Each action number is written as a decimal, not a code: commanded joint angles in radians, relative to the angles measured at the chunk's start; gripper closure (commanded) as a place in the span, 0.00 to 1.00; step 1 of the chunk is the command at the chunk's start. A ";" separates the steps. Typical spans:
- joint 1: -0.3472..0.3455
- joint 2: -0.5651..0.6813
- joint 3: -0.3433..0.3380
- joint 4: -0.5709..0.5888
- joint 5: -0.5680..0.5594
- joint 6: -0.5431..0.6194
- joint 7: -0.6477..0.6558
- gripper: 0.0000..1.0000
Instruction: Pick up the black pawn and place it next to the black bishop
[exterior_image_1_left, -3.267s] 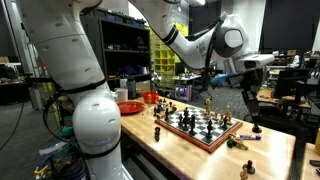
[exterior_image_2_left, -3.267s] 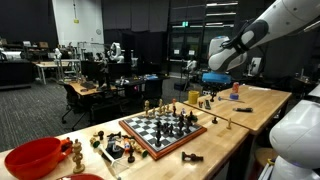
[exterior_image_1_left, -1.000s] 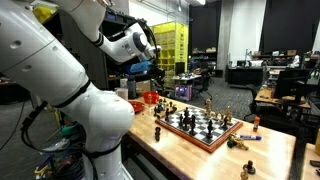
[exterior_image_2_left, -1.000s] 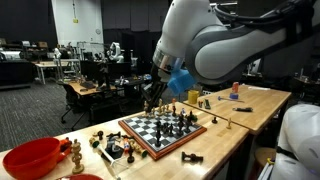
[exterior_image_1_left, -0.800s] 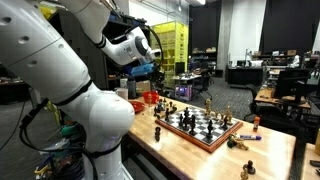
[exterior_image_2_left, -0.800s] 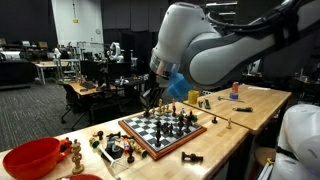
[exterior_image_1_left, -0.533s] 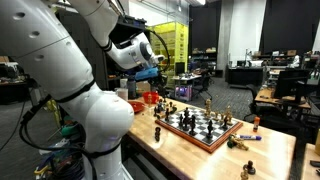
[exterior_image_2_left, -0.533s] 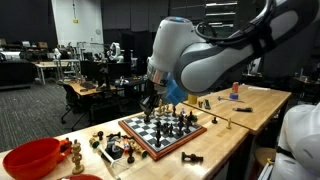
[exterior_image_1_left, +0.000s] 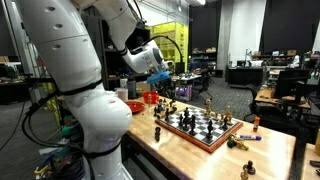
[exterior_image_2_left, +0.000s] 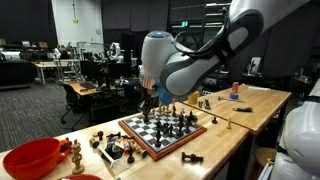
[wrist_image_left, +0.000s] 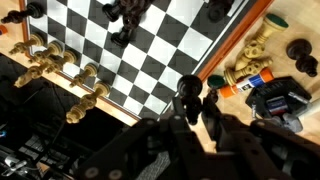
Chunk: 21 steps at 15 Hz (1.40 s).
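In the wrist view my gripper (wrist_image_left: 190, 106) rises from the bottom edge, shut on the black pawn (wrist_image_left: 188, 90), whose round base sticks out between the dark fingers. It hangs above the table just off the chessboard's (wrist_image_left: 150, 50) wooden rim. Dark pieces (wrist_image_left: 125, 15) stand on the board's far squares; I cannot tell which one is the black bishop. In both exterior views the gripper (exterior_image_1_left: 163, 90) (exterior_image_2_left: 148, 104) hovers over one end of the board (exterior_image_1_left: 200, 128) (exterior_image_2_left: 160, 131).
Light pieces (wrist_image_left: 60, 62) line one board edge. Off the board lie tan pieces (wrist_image_left: 255, 48), a dark piece (wrist_image_left: 300, 50), a marker (wrist_image_left: 245, 85) and a black-and-blue object (wrist_image_left: 280, 100). A red bowl (exterior_image_2_left: 30, 158) and loose pieces sit at the table end.
The arm has swung across and lowered toward the board's end, carrying the pawn. The jaws stayed shut on it.
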 joint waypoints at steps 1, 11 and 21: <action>-0.022 0.098 0.009 0.083 -0.096 -0.053 0.029 0.94; 0.019 0.227 -0.076 0.165 -0.166 -0.168 0.061 0.94; 0.055 0.207 -0.119 0.136 0.047 -0.211 0.015 0.94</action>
